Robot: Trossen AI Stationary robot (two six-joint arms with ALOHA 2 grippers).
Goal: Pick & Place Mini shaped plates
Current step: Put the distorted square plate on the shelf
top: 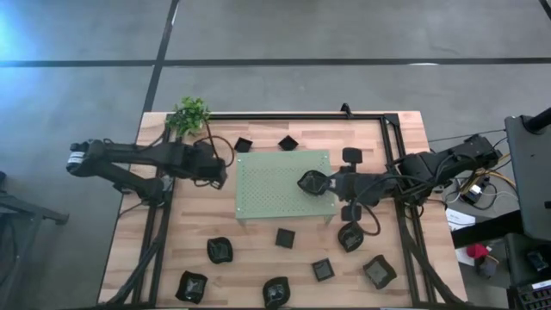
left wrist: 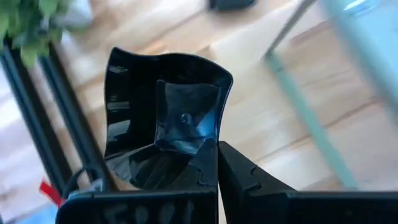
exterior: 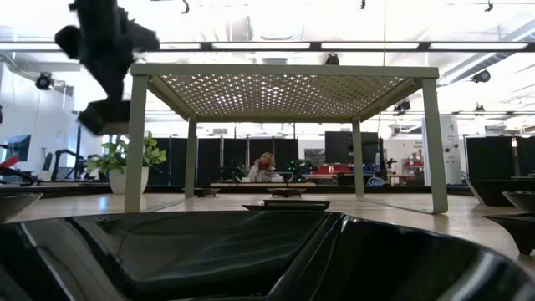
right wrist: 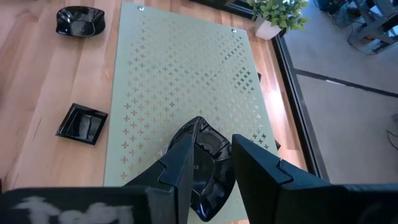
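My left gripper is beside the left edge of the light green perforated mat, which stands raised on legs. It is shut on a glossy black squarish mini plate. In the low view this gripper hangs high above the table. My right gripper reaches over the mat's right part and is part open around a black scalloped plate, which shows between its fingers in the right wrist view. Several more black plates lie flat on the wood, such as one. My left gripper pinches the squarish plate between its two fingers at the rim nearest the wrist. The plate sticks out beyond the fingertips, hollow side toward the camera, lifted clear of the table. My right gripper has the scalloped plate's rim between its two fingers, coming from the table's right and slanting down. The fingers hide the exact place of contact. The plate is over the mat's right part; whether it rests on the mat I cannot tell.
Two plates lie behind the mat, and several lie toward the near edge. One plate sits under the right arm. A potted plant stands at the far left corner. A black frame borders the table.
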